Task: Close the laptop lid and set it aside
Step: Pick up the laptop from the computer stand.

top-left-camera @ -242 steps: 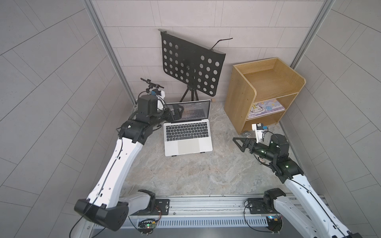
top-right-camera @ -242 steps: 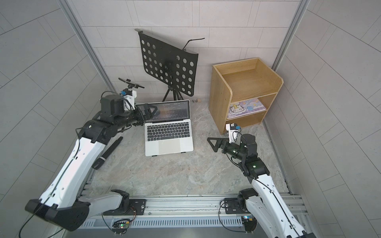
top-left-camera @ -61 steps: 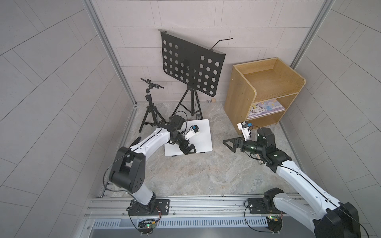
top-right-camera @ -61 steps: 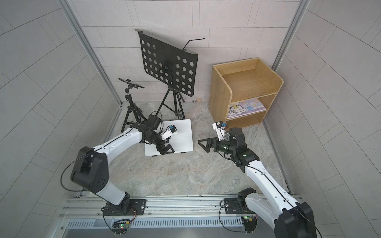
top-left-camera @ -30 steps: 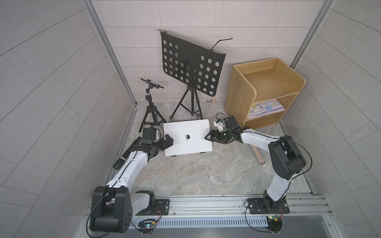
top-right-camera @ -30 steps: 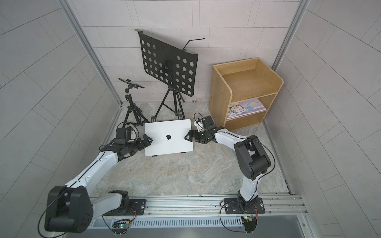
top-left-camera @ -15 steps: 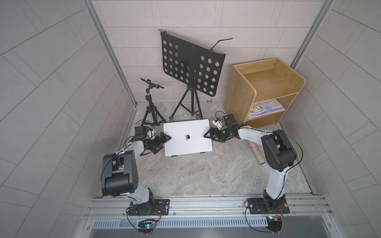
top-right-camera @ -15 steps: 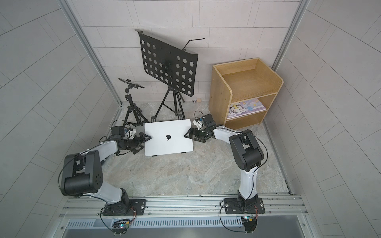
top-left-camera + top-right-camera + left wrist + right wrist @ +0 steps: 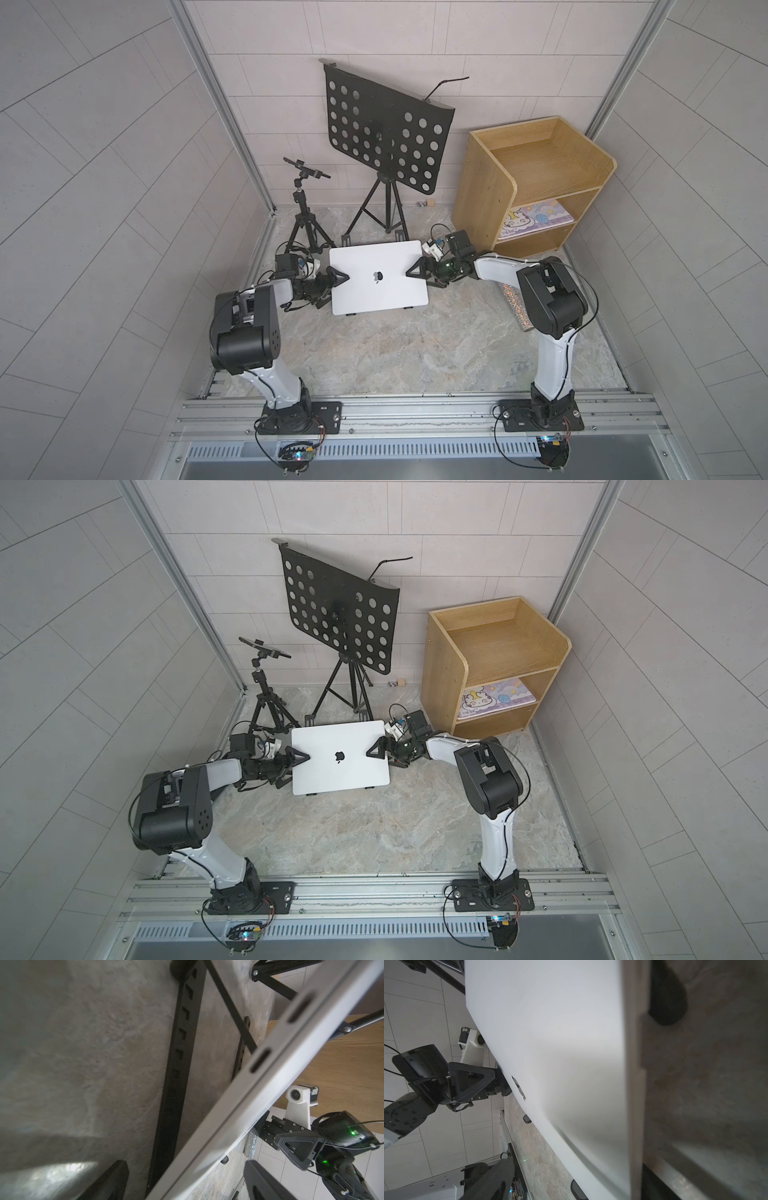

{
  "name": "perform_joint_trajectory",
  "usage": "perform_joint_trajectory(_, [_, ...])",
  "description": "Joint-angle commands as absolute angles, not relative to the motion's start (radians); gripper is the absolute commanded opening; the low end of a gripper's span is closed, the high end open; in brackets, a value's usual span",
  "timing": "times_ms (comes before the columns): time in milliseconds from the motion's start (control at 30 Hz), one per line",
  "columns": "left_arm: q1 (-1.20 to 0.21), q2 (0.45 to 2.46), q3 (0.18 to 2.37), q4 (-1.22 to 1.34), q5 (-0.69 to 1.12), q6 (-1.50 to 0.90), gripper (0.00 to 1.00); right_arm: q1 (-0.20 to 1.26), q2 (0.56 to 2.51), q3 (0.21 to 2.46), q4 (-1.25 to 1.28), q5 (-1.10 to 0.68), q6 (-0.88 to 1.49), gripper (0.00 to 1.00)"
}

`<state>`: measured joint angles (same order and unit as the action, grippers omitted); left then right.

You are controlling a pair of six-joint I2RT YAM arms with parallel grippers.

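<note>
1. Laptop (image 9: 374, 257) edges are where both my pincers sit. My left pincer (image 9: 332, 283) stands open across the left edge, with one finger (image 9: 340, 277) over the laptop lid (image 9: 340, 742) and the other below.
2. In the left wrist view that edge runs between my spread fingers (image 9: 264, 1180) with a gap on either side. It shows two dark slot-shaped ports and the thin seam where the lid meets the base.
3. My right pincer (image 9: 424, 277) is open the same way across the right edge. In the right wrist view the lid passes between my fingers (image 9: 494, 1182), and I cannot see either one pressing on it.
4. The lid is shut flat, silver-white face up. Its only mark is the dark apple logo (image 9: 377, 275) in the middle, plain in both top views and seen side-on from my right wrist.
5. The laptop lies over a black folding stand (image 9: 172, 1093), whose feet reach the marbled table (image 9: 395, 353). It sits toward the far middle of the table.
6. Behind it rise the legs of a black perforated music stand (image 9: 384, 104). A small tripod (image 9: 302, 208) stands near my left pincer.
7. Near my right pincer is a wooden shelf (image 9: 482, 195) with a pastel illustrated book (image 9: 536, 216) on its middle board. Any writing on the cover is too small to read.
8. A glittery tube (image 9: 513, 301) lies on the table, partly under my right arm.
</note>
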<state>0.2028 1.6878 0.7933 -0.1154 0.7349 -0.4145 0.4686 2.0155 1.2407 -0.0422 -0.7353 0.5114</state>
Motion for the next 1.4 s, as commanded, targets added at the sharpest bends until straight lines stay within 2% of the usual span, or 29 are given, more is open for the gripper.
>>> perform_joint_trajectory(0, [0.21, 1.668, 0.805, -0.073, 0.811, -0.417, 0.87, 0.471, 2.035, 1.263, 0.002, -0.812, 0.535, 0.9])
perform_joint_trajectory(700, [0.21, 1.449, 0.801, -0.105, 0.902, -0.502, 0.86, 0.468, 2.007, 1.215, 0.086, -0.83, 0.594, 0.89])
perform_joint_trajectory(1000, [0.207, 1.408, 0.774, 0.031, 1.0, -0.685, 0.76, 0.465, 1.997, 1.204, 0.097, -0.835, 0.601, 0.89])
perform_joint_trajectory(1367, [0.151, 1.424, 0.797, -0.074, 0.981, -0.615, 0.7, 0.463, 1.996, 1.195, 0.132, -0.851, 0.63, 0.89])
